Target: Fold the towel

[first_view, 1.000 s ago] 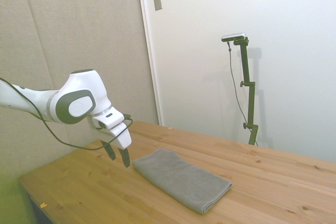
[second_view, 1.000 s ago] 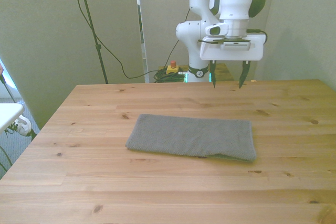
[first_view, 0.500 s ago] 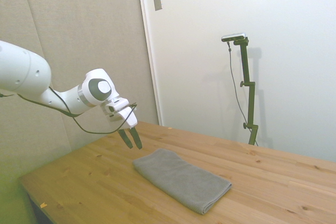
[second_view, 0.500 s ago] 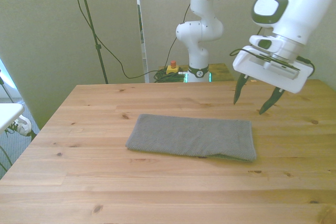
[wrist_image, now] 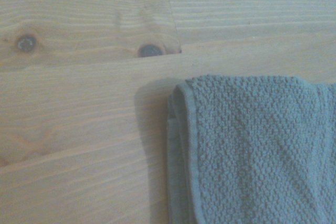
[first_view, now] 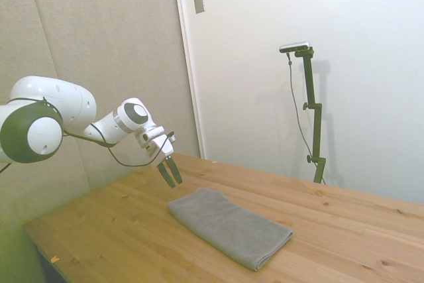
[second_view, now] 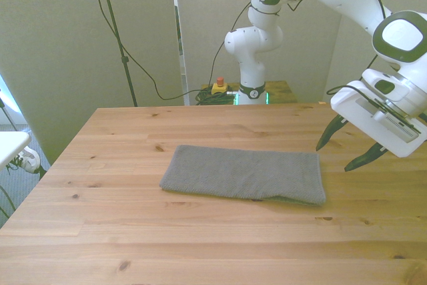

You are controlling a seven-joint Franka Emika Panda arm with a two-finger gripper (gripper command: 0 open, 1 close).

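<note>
Gripper is spread wide and empty, tilted, hovering above the table just off the towel's short end at the front view's right, fingers not touching cloth. In the side view the gripper hangs above the far-left end of the towel.

The towel lies flat mid-table, a long grey strip already layered. Wrist view shows its hemmed corner with stacked edges on bare wood.

Step, as I read it: approach to grasp, no fold begun from this end.

Next move likely calls for dropping onto that short end, pinching all layers at the hem, then carrying it across to the opposite end. Catching only the top layer is the risk.
</note>
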